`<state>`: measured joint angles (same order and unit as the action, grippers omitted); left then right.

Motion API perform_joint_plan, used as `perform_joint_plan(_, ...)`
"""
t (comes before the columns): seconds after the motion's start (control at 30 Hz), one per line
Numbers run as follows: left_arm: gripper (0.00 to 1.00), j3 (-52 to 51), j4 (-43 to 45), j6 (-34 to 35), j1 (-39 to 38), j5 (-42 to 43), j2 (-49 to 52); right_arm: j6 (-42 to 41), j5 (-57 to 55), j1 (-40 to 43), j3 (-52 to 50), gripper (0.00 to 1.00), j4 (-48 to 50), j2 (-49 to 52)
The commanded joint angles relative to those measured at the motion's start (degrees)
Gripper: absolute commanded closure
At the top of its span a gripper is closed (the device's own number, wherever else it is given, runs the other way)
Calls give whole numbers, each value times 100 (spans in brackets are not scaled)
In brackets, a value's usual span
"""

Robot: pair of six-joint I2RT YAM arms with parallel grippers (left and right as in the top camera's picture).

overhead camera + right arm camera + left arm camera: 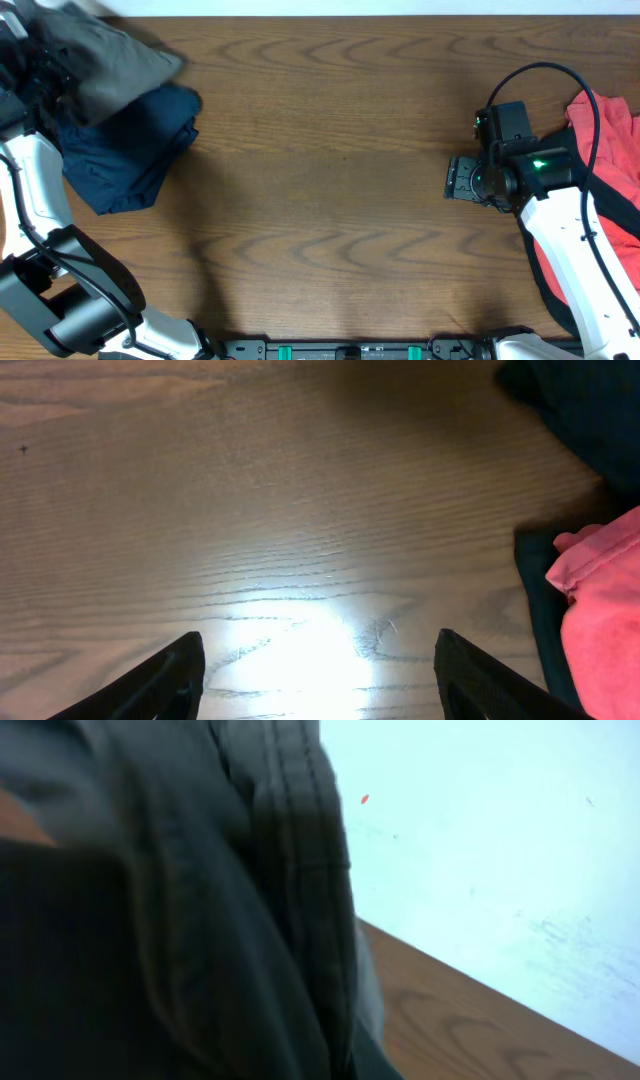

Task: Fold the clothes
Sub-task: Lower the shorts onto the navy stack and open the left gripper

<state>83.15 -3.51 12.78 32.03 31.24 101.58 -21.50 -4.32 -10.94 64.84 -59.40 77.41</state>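
Gripping the folded grey cotton shorts (105, 60) at the far left corner of the brown wooden table (330, 180), over a navy garment (125, 150), my left jaws are closed tight. My right jaws hang wide and empty near the red garment (605, 190). I judge this the stacking step; next the shorts need setting down on the navy garment.

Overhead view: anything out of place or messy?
Nothing damaged or spilled, but grey shorts are held folded over the navy garment at the far-left corner; the red garment sits crumpled at the right edge, partly beneath the right arm. Only the grey and navy ones are folded.
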Motion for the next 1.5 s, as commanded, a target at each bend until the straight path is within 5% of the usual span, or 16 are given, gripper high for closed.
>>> perform_joint_plan(0.0,94,120,-345,144,120,11,-61,-81,-15,-22,105,28,-24,-52)
perform_joint_plan(0.2,94,118,-1478,-116,203,-699,2,-79,-15,-22,105,28,28,-52)
perform_joint_plan(0.4,94,118,-1930,-94,208,-538,-22,-76,-17,-22,105,28,24,-52)
perform_joint_plan(1.03,94,118,-2938,1637,804,-98,-33,-74,-20,-22,105,28,28,-52)
perform_joint_plan(1.07,88,118,-2949,1703,841,11,-33,-74,-20,-22,105,28,26,-52)
perform_joint_plan(1.17,2,118,-3104,1711,892,201,-33,-74,-20,-22,105,28,24,-52)
perform_joint_plan(1.47,2,120,-3289,1473,1322,452,-748,-70,-153,-22,105,27,-11,-52)
